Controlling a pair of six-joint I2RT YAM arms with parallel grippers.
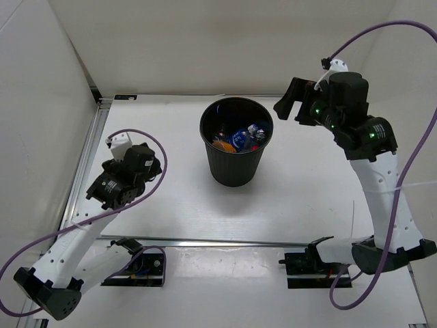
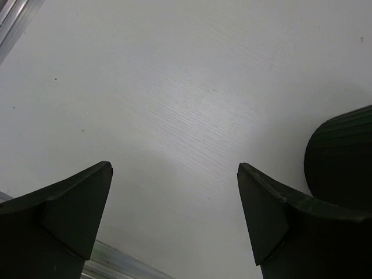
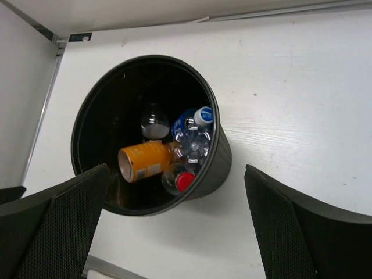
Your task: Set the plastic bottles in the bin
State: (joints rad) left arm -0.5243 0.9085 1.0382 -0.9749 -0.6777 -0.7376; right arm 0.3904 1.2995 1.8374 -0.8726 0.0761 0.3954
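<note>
The round black bin (image 1: pixel 235 160) stands upright in the middle of the table. Several bottles lie inside it: a stubby orange one (image 3: pixel 145 161), a clear one with a blue label and white cap (image 3: pixel 190 121), a clear one with a red cap (image 3: pixel 179 180) and another clear one (image 3: pixel 155 124). In the top view they show as orange (image 1: pixel 221 145) and blue (image 1: pixel 240 139) patches. My right gripper (image 1: pixel 293 101) is open and empty, raised beside the bin's right rim. My left gripper (image 1: pixel 143 179) is open and empty, raised over bare table left of the bin (image 2: pixel 343 151).
White walls close the table at the back and left, with an aluminium rail (image 1: pixel 83 164) along the left edge and another (image 1: pixel 225 240) across the front. Purple cables loop off both arms.
</note>
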